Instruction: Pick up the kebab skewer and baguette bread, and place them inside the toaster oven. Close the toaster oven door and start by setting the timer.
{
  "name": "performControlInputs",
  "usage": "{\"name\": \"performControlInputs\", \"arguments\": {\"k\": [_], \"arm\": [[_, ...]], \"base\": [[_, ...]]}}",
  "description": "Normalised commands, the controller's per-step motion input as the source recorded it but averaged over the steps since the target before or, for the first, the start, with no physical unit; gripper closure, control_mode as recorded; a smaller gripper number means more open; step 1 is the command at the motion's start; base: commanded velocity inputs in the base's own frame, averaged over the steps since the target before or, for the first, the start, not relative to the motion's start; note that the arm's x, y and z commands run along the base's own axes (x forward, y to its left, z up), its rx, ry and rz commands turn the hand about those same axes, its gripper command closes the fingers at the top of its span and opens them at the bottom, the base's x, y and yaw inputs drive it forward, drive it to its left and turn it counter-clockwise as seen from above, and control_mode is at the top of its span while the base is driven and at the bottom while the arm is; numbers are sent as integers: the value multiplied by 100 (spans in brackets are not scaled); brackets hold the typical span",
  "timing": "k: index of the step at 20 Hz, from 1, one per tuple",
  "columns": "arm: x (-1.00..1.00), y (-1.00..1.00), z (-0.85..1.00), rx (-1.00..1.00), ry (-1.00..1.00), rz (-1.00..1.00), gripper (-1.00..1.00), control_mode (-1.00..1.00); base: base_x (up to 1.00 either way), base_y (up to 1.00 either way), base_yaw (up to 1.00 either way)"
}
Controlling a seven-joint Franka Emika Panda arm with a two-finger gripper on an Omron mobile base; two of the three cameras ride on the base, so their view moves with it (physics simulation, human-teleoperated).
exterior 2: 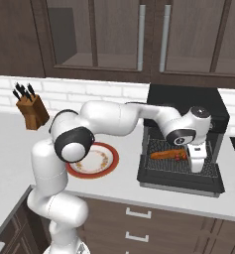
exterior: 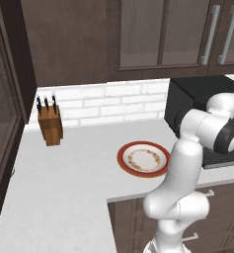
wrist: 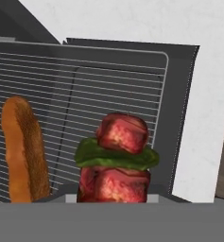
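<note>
Right base view: arm stretched toward 3 o'clock, gripper [exterior 2: 198, 166] pointing down over the wire rack [exterior 2: 181, 166] of the toaster oven [exterior 2: 186, 101], with the toaster oven door [exterior 2: 181, 184] dropped open along the front edge. Baguette bread [exterior 2: 163, 155] lying on the rack, just at 9 o'clock of the hand. Small red-brown bit at the baguette's 3 o'clock end, against the hand; too small there to name with certainty.

Hand view: kebab skewer [wrist: 117, 160] seen lengthwise at 6 o'clock, red meat chunks with a green slice between them, rising from between the finger tips. Fingers narrowed about the skewer and seemingly gripping it, though the contact itself sits below the frame edge. Baguette at 9 o'clock here, resting on the rack wires, apart from the skewer. White counter [wrist: 132, 19] beyond the oven at 12 o'clock.

Left base view: oven mostly hidden behind the arm's white links at 3 o'clock. Red-rimmed plate [exterior: 133, 165] bare on the counter near centre, knife block [exterior: 50, 123] at 10 o'clock against the brick wall. Same plate and block at 9 and 10 o'clock in the right base view.
</note>
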Motion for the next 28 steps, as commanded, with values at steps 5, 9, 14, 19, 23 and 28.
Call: {"name": "performControlInputs", "arguments": {"k": [5, 9, 14, 19, 23, 28], "arm": [[2, 0, -3, 0, 0, 0, -100, -100], [4, 0, 0, 0, 0, 0, -100, -100], [12, 0, 0, 0, 0, 0, -100, -100], [0, 0, 0, 0, 0, 0, -100, -100], [-14, -15, 4, 0, -6, 1, -100, -100], [-46, -32, 13, 0, -26, 22, -100, -100]], "base": [[0, 0, 0], [0, 0, 0], [0, 0, 0], [0, 0, 0], [0, 0, 0], [0, 0, 0]]}}
